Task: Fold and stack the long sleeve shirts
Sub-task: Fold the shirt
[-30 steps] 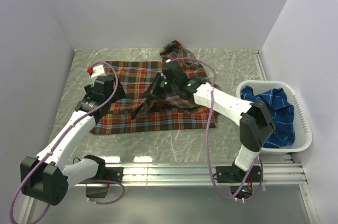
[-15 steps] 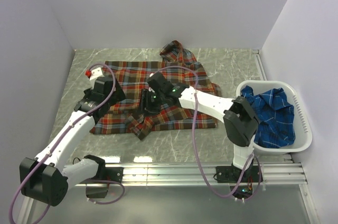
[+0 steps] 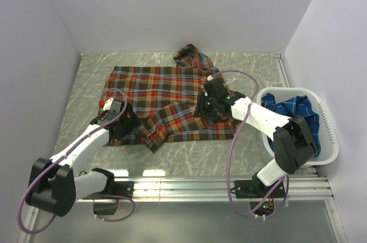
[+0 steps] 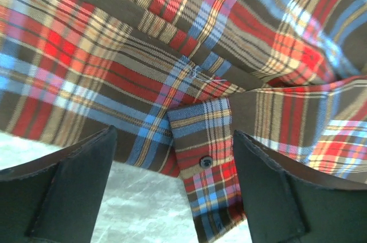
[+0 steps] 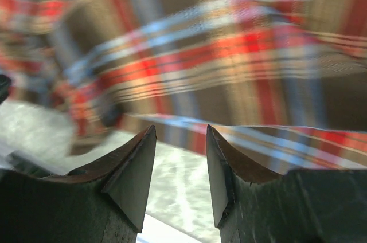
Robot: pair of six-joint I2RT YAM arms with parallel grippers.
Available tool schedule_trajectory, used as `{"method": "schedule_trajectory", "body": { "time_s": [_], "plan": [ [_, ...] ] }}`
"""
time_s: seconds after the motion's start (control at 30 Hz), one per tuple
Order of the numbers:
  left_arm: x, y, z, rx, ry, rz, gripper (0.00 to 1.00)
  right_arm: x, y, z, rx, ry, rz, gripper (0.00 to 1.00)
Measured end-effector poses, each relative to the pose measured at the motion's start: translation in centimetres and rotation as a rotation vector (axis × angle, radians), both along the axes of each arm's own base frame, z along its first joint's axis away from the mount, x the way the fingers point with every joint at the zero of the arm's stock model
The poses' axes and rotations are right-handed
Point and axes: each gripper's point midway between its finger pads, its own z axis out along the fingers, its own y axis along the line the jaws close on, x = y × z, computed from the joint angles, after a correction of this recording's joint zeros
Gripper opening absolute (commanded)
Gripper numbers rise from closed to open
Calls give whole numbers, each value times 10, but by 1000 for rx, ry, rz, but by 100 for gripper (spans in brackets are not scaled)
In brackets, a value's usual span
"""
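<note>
Red shirt [image 3: 166, 101] spread flat on the table [image 3: 189, 157], blue shirt [image 3: 295, 120] in the basket [image 3: 331, 140] at 3 o'clock: my left pincer [image 4: 174, 134] gapes wide over a buttoned cuff [image 4: 200, 157] at the red shirt's 8 o'clock edge, my right pincer [image 5: 180, 134] narrow, gripping nothing, at its 3 o'clock edge.

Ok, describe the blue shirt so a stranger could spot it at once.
Start at the marble table, right edge, where a white basket sits. The blue shirt is crumpled inside it. Unlike the red shirt spread on the table, it is bright blue with white lines.
</note>
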Motion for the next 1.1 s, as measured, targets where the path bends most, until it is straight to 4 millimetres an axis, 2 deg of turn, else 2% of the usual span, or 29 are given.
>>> {"method": "schedule_trajectory", "body": {
  "time_s": [0.1, 0.2, 0.37, 0.57, 0.77, 0.87, 1.0, 1.1],
  "plan": [
    [1, -6, -13, -24, 29, -4, 84, 0, -26, -18, -48, 21, -48, 51],
    [6, -13, -22, -50, 36, -13, 79, -1, -46, -31, -64, 44, -95, 59],
    [11, -21, -30, -73, 38, -24, 73, -3, -71, -49, -76, 79, -161, 62],
    [11, -27, -36, -79, 53, -36, 71, -13, -87, -62, -73, 108, -207, 63],
    [10, -31, -38, -84, 63, -33, 68, -11, -103, -65, -61, 110, -280, 70],
    [10, -31, -40, -79, 64, -35, 64, -11, -113, -70, -57, 124, -318, 70],
    [10, -32, -42, -72, 67, -36, 51, -14, -123, -76, -42, 153, -358, 70],
    [9, -33, -43, -69, 72, -36, 46, -18, -128, -81, -36, 168, -378, 69]
  ]
}}
